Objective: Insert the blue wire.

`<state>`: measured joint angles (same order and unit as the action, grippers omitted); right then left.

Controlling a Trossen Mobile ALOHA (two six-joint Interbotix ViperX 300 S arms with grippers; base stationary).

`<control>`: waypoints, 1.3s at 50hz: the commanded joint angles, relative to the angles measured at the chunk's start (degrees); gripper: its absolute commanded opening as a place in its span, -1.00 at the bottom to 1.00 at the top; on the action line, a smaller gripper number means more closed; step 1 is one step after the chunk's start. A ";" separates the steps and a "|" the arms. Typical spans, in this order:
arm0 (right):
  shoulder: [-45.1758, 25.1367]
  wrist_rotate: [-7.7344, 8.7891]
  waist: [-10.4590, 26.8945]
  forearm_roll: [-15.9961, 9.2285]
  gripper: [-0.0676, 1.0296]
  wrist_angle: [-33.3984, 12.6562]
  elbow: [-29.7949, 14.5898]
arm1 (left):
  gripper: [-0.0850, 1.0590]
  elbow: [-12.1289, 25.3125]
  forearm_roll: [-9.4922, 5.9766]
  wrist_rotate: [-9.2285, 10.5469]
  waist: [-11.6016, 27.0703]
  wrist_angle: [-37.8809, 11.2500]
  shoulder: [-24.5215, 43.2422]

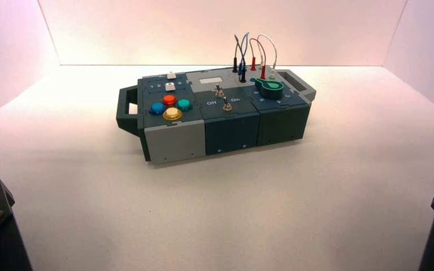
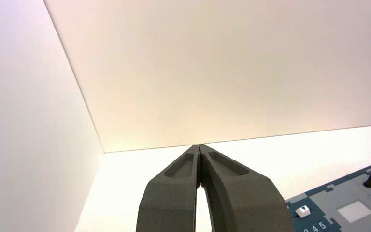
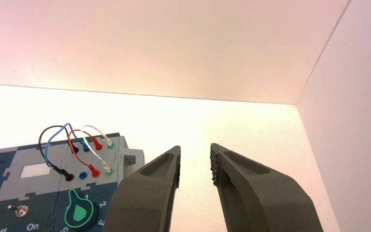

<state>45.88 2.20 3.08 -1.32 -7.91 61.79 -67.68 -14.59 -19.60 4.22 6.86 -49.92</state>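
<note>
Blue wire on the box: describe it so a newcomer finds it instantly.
Start at the box and go to its far right corner, behind the green knob, where a cluster of arched jumper wires stands. The blue wire is the thin blue arch with dark blue plugs, between the black wire and the red wire; a white wire sits furthest out.

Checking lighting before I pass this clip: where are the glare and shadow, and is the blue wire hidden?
High view: glow along the back wall's foot, soft shadow before the box, blue wire clear. Right wrist view: open right claw dark. Left wrist view: shut left claw dark too.
</note>
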 commanded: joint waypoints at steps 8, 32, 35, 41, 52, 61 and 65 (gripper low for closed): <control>0.09 -0.09 0.26 -0.18 -0.23 0.09 -1.32 | -0.91 1.14 0.09 -0.18 -0.18 0.35 0.79; -0.70 -0.18 5.01 -2.29 -0.23 -8.96 -5.01 | -0.91 3.16 0.97 -1.14 1.14 -5.71 0.88; -1.23 -0.18 6.59 -3.34 -0.23 -13.01 -6.94 | -0.91 3.78 0.97 -1.14 2.29 -7.47 0.79; -2.64 -0.18 8.88 -6.06 -0.23 -19.42 -9.49 | -0.91 6.06 0.88 -1.14 6.42 -13.89 0.70; -6.86 0.44 13.10 -11.60 -0.23 -29.88 -12.30 | -0.91 8.96 0.88 -1.23 14.41 -26.10 1.41; -10.20 1.05 18.19 -13.54 -0.23 -29.53 -12.48 | -0.91 7.82 0.79 -1.23 17.05 -26.63 0.44; -11.16 1.05 19.51 -13.71 -0.23 -28.56 -12.57 | -0.91 7.73 0.79 -1.32 17.58 -26.63 0.26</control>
<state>35.95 3.08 20.57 -14.41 -37.79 50.98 -60.73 -13.80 -20.65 20.74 -19.95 -49.22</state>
